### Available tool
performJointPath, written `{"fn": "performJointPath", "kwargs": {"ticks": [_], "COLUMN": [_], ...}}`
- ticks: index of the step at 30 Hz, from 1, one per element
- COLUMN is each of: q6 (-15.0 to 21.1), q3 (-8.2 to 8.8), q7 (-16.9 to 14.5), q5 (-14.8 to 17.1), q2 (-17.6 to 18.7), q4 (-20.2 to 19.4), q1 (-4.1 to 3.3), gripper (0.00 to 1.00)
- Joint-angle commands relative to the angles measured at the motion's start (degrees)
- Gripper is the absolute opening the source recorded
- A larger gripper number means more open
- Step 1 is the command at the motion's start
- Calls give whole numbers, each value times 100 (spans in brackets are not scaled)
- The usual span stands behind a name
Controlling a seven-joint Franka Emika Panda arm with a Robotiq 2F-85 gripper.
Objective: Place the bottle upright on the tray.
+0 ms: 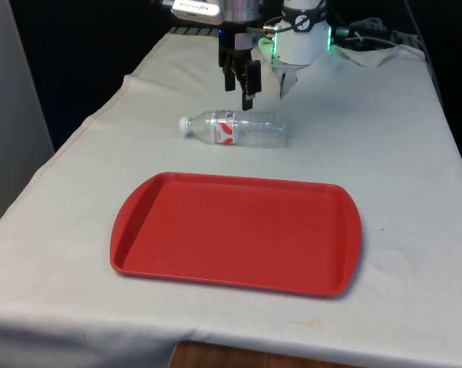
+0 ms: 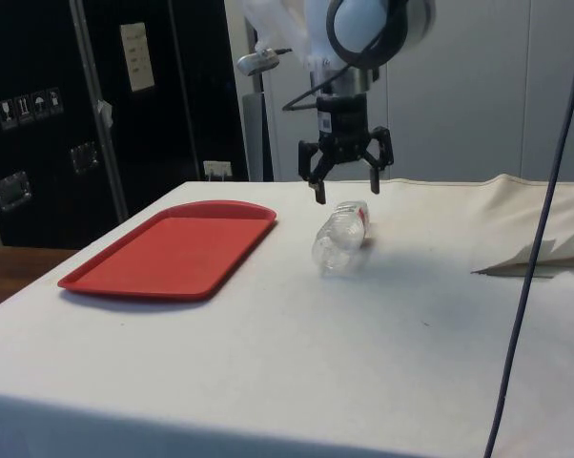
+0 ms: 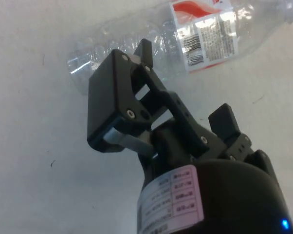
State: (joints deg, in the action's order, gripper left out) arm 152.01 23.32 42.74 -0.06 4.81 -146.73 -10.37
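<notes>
Front view: the counter (image 1: 415, 153) is the biggest thing, with a white cloth (image 1: 62, 253) all over it. On the near part of the counter lies a big red tray (image 1: 235, 234). It is flat and has nothing on it. Past the tray, nearer the robot, a clear plastic bottle (image 1: 239, 128) lies on its side on the cloth, not on the tray. Its white cap (image 1: 184, 123) points to the front view's left. A red and white label (image 1: 226, 127) goes round the bottle near the cap end.

The white arm (image 1: 300, 34) reaches down from the far end of the counter. Its black gripper (image 1: 242, 90) hangs just above the bottle and does not touch it. From the side view, the gripper (image 2: 344, 189) has its two fingers spread wide apart, with nothing between them, and the bottle (image 2: 340, 237) lies right below. From the wrist view, the bottle (image 3: 175, 44) lies just past the fingertips (image 3: 144, 48).
</notes>
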Motion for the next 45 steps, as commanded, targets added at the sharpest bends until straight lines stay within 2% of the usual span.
{"fn": "performJointPath", "kwargs": {"ticks": [1, 45], "q6": [6, 46], "q3": [0, 0], "q7": [52, 1633], "q5": [52, 40], "q2": [23, 74], "q4": [11, 57], "q1": [0, 0], "gripper": [100, 100]}}
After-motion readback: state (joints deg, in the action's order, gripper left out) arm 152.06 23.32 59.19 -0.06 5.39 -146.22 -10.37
